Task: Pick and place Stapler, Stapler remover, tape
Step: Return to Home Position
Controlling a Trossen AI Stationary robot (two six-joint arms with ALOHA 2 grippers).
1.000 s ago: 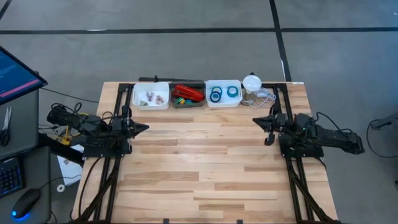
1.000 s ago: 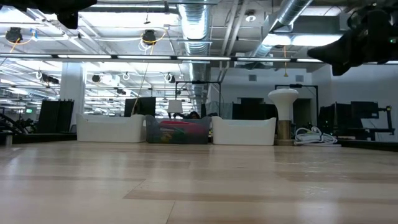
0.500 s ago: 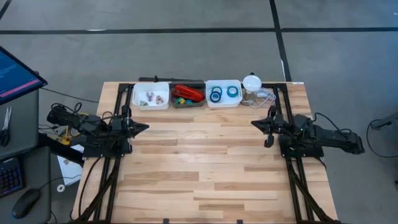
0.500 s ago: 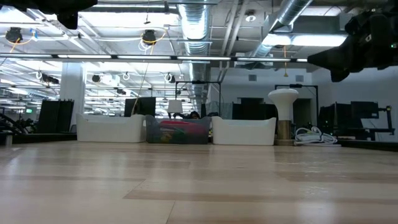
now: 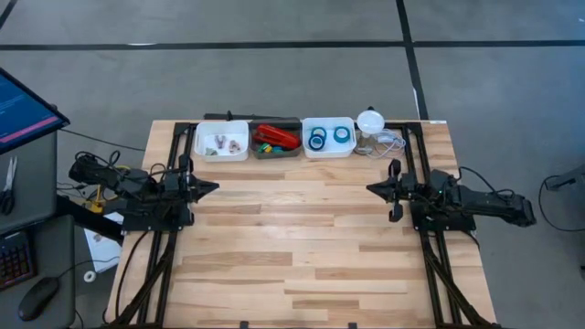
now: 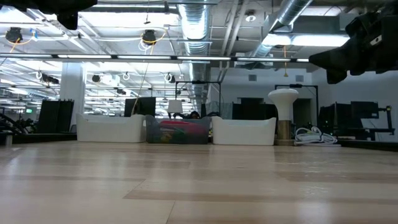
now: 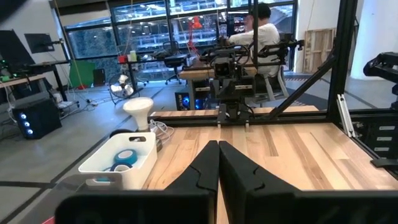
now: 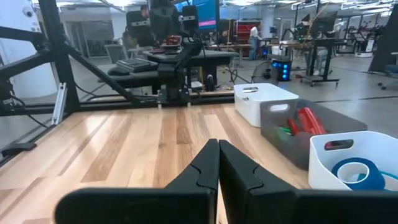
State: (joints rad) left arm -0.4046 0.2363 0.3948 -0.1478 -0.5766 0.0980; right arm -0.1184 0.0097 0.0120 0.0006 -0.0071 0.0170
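Stapler (image 5: 277, 135) stays binned; left hand (image 5: 216, 187) and right hand (image 5: 369, 189) pressed together, right edged inward.

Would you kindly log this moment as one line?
stapler: grey bin | tape: right white bin | left gripper: shut | right gripper: shut

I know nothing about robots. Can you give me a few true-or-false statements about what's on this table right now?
1. The red stapler lies in the grey middle bin. True.
2. The blue tape rolls lie loose on the wood. False: they sit in the right white bin.
3. The left gripper and right gripper are both shut and empty. True.
4. The right gripper hangs over the bins. False: it is at the right side of the table, clear of the bins.
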